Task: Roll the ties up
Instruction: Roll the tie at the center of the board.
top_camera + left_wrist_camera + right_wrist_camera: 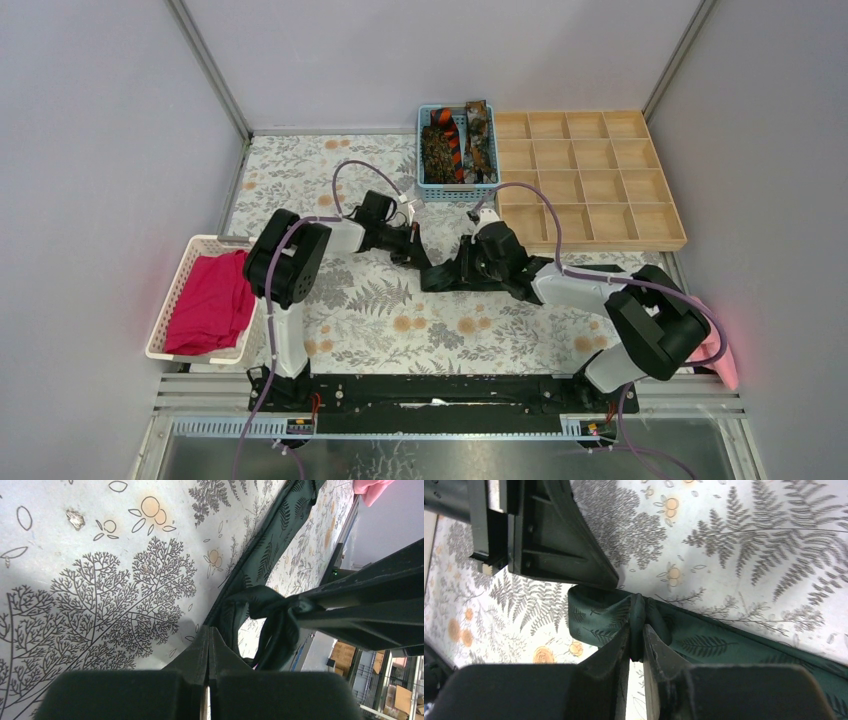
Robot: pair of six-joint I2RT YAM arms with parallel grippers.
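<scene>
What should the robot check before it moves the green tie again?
1. Is the right tool holding the dark green tie? Ok: it is shut on a bunched fold.
2. Is the left tool holding it too? Cannot tell: its fingers are shut right at the tie's edge.
3. Is the tie rolled? Not ok: a long stretch lies flat on the table.
4. Are the other ties out of the way? Ok: they sit in the blue basket.
</scene>
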